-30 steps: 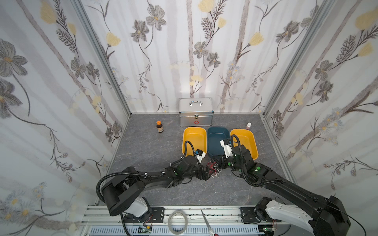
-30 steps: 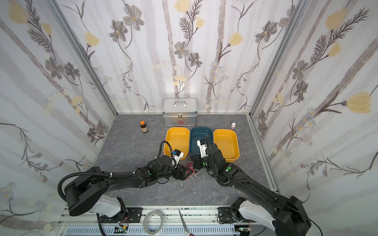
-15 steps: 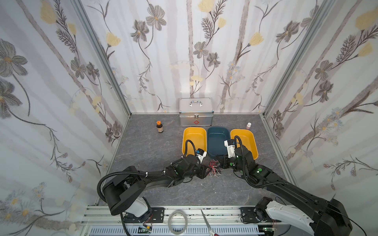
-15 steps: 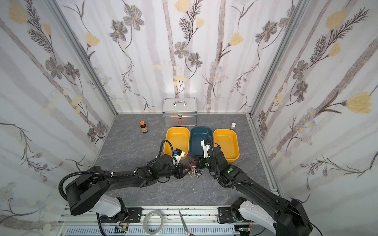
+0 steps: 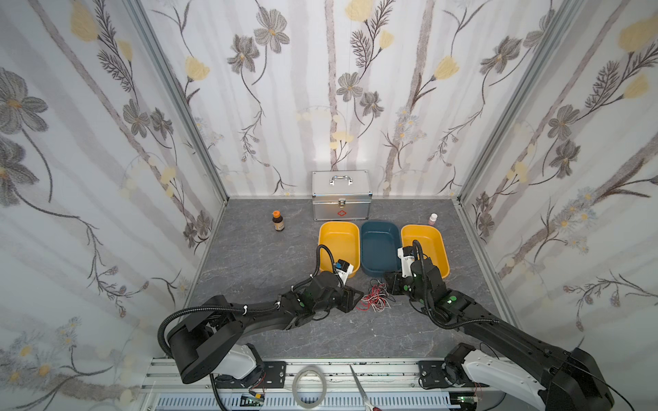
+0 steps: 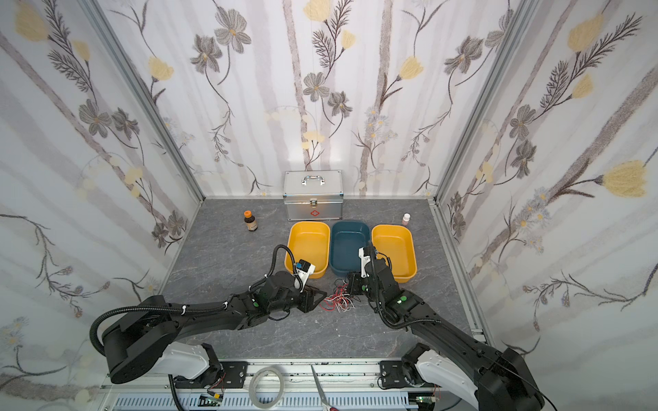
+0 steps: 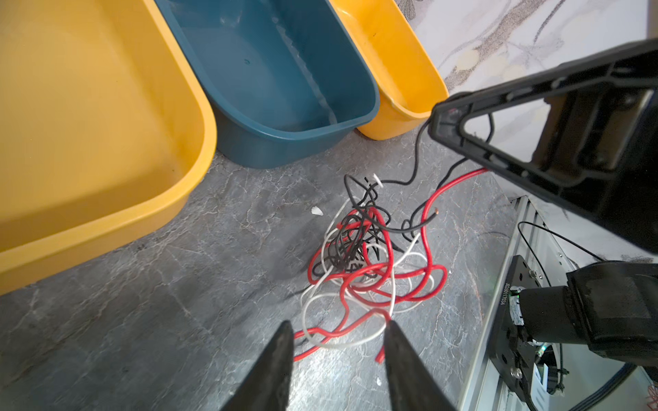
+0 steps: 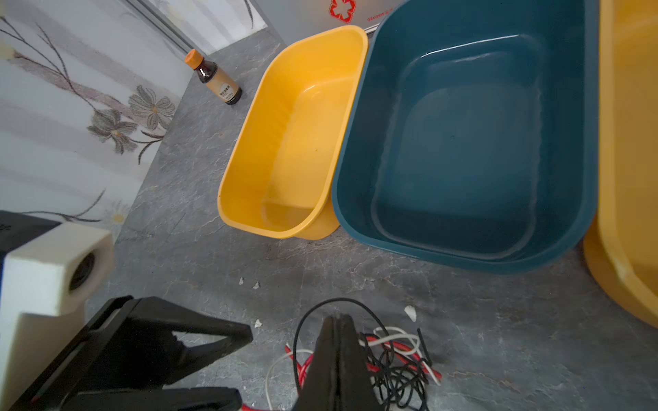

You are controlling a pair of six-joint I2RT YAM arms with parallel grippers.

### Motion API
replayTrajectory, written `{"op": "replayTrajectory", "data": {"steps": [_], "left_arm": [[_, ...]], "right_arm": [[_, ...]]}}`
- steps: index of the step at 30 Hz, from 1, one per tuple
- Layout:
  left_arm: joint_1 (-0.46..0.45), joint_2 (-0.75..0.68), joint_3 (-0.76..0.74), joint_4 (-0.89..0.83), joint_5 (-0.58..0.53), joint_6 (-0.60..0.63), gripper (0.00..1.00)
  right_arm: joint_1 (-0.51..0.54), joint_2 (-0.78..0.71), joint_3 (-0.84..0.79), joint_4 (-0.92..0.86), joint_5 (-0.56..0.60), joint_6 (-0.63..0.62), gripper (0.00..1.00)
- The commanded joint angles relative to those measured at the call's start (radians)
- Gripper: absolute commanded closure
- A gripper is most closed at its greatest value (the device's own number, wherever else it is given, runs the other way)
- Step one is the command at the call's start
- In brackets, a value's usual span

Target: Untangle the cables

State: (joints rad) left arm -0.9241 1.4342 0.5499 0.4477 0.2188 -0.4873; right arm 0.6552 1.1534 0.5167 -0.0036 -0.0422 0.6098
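Note:
The cables [image 5: 374, 302] lie as one tangle of red, white and black wire [image 6: 336, 300] on the grey table in front of the bins. My left gripper [image 7: 338, 327] is open at the tangle's edge, with a red and white loop [image 7: 341, 343] lying between its fingertips and nothing gripped. It sits left of the pile in both top views [image 5: 358, 301] [image 6: 318, 299]. My right gripper [image 8: 336, 318] is shut at the pile's far side [image 5: 390, 284]. The black cable [image 7: 414, 167] rises from the tangle to its tip [image 7: 436, 121] and loops round it [image 8: 372, 312].
Behind the cables stand a yellow bin [image 5: 338, 227], a blue bin [image 5: 379, 224] and another yellow bin [image 5: 422, 227], side by side. A metal case [image 5: 341, 195], a brown bottle [image 5: 278, 221] and a small bottle [image 5: 433, 219] stand further back. A tape ring [image 5: 309, 386] and scissors [image 5: 359, 388] lie on the front rail.
My left gripper's fingers narrowed and then spread partly again beside the pile. My right gripper stayed shut and shifted slightly to the right, and the tangle now lies more spread out between them.

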Motion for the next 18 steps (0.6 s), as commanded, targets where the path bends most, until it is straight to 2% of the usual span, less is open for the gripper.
{"op": "replayTrajectory", "data": {"steps": [1,5,8,11,14,18], "left_arm": [[-0.002,0.051,0.026,0.088,0.088,-0.028,0.44],[-0.007,0.151,0.072,0.141,0.109,-0.041,0.37],[-0.015,0.206,0.081,0.22,0.115,-0.054,0.28],[-0.016,0.247,0.07,0.327,0.128,-0.091,0.26],[-0.024,0.291,0.076,0.35,0.123,-0.102,0.28],[-0.027,0.324,0.08,0.378,0.113,-0.125,0.43]], "right_arm": [[0.001,-0.001,-0.013,0.108,-0.087,0.035,1.0],[0.0,0.002,-0.019,0.13,-0.109,0.046,1.0],[0.0,-0.003,-0.026,0.147,-0.127,0.056,1.0],[0.0,-0.006,-0.039,0.177,-0.15,0.077,1.0],[0.0,-0.001,-0.052,0.217,-0.176,0.098,1.0],[0.0,0.002,-0.054,0.237,-0.194,0.11,1.0]]}}
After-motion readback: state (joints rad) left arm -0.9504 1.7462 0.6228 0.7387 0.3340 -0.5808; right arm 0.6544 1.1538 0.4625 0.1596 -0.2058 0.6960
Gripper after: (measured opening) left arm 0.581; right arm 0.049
